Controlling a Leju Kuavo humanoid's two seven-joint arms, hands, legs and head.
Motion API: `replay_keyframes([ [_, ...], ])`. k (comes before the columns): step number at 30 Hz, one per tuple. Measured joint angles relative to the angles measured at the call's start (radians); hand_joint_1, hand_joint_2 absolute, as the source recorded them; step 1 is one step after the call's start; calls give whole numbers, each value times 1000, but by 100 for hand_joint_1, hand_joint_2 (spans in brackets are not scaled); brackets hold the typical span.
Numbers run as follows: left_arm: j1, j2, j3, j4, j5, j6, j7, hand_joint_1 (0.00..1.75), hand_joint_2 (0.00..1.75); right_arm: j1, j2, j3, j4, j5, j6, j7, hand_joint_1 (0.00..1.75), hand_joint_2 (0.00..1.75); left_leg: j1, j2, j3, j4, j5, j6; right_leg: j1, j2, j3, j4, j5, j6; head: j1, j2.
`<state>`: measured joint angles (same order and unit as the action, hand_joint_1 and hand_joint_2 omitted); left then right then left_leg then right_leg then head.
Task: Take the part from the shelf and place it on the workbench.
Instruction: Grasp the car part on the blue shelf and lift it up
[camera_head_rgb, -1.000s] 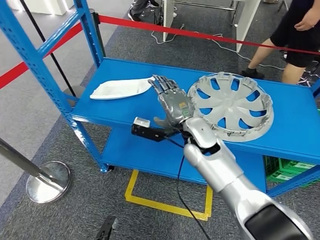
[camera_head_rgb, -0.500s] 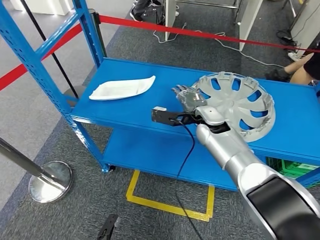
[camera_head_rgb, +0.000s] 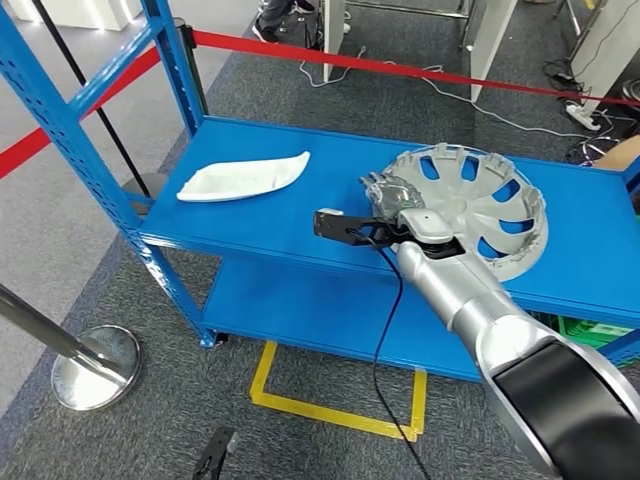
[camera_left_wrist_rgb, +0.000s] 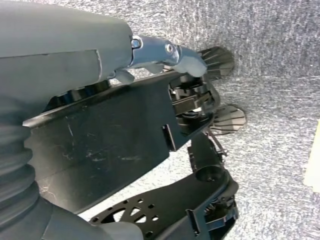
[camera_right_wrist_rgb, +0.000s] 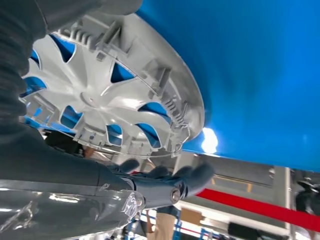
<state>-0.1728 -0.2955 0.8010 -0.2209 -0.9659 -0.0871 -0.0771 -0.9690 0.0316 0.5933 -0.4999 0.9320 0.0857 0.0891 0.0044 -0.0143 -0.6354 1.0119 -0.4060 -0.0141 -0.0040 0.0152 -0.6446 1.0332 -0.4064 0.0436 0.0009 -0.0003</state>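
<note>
Silver right arm reaches over the shelf (camera_head_rgb: 249, 225) edge. Right robot hand (camera_head_rgb: 386, 197) sits at the near rim of the grey wheel cover (camera_head_rgb: 483, 205), fingers (camera_right_wrist_rgb: 188, 177) stretched out; can't tell if gripping. White part (camera_head_rgb: 241, 178) lies further left on the shelf w/ it.

No text, label, brand, number or sign can be read in any of the views. The silver wheel cover (camera_head_rgb: 472, 205) on the blue shelf (camera_head_rgb: 317, 200) bears moulded ribs and clips, seen close in the right wrist view, but no legible lettering. The white part (camera_head_rgb: 241, 178) is plain. The yellow floor marking (camera_head_rgb: 340, 395) under the shelf is a bare outline with no writing.
</note>
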Motion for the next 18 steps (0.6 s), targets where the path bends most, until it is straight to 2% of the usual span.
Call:
replay_keyframes([
  [2, 1, -1, -1, 0, 0, 0, 1, 0, 175, -7, -11, -9, 15, -3, -1, 32, 0, 175, 1, 0, 1, -2, 2, 12, -2, -3, -11, 23, -19, 8, 2, 0],
  [3, 0, -1, -2, 0, 0, 0, 1, 0, 175, -12, -16, -14, 23, -6, 0, 47, 0, 175, 2, 0, 2, -3, 3, 17, -2, -4, -29, 61, -42, 11, 4, 0],
  [5, 0, -1, -2, 0, 0, 0, 2, 0, 175, -24, -30, -27, 42, -17, 10, 85, 0, 175, 1, 0, 2, -3, 2, 23, -1, -5, -87, 188, -101, 15, 6, 0],
  [6, 0, -1, -2, 0, -1, 0, 3, 0, 175, -27, -40, -35, 53, -25, 23, 108, 0, 175, 0, 0, 2, -3, 1, 25, -1, -5, -115, 247, -120, 17, 6, 0],
  [7, 0, -1, -3, 0, -1, -1, 3, 0, 175, -27, -51, -45, 67, -34, 40, 132, 0, 175, 0, -2, 3, -3, 1, 26, -1, -5, -131, 278, -123, 17, 7, 0],
  [8, 0, -1, -4, 0, -2, -1, 4, 0, 175, -26, -63, -56, 79, -43, 60, 151, 0, 175, -1, -3, 4, -3, 1, 26, -1, -5, -129, 271, -108, 17, 8, 0],
  [9, 0, -1, -6, 0, -3, -1, 4, 0, 175, -24, -75, -66, 91, -51, 78, 164, 0, 175, -1, -4, 5, -3, 0, 26, -1, -5, -108, 224, -78, 16, 8, 0],
  [10, -1, -1, -9, 0, -5, -1, 6, 0, 175, -22, -86, -78, 103, -57, 95, 175, 0, 175, -1, -5, 7, -2, -1, 25, -1, -6, -74, 154, -44, 14, 9, 0],
  [12, -3, -1, -17, 0, -9, -2, 10, 0, 175, -17, -104, -97, 122, -67, 126, 193, 0, 175, -4, -5, 7, -1, -2, 18, 1, -6, -14, 35, -4, 10, 9, 0],
  [13, -5, -1, -19, 0, -11, -2, 13, 0, 175, -11, -112, -107, 130, -70, 137, 203, 0, 175, -6, -4, 6, 0, -2, 14, 3, -6, 0, 8, 1, 6, 9, 0],
  [16, -7, -1, -23, 0, -17, -4, 18, 0, 175, -1, -128, -131, 143, -78, 153, 219, 0, 175, -5, -3, 10, -1, -4, 0, 4, -4, 8, 0, 2, -8, 8, 0],
  [18, -9, -2, -26, 0, -18, -4, 19, 0, 175, -2, -135, -141, 149, -80, 159, 224, 0, 175, -4, 0, -5, 40, -35, -11, 0, -6, 15, -5, 3, -19, 5, 0],
])
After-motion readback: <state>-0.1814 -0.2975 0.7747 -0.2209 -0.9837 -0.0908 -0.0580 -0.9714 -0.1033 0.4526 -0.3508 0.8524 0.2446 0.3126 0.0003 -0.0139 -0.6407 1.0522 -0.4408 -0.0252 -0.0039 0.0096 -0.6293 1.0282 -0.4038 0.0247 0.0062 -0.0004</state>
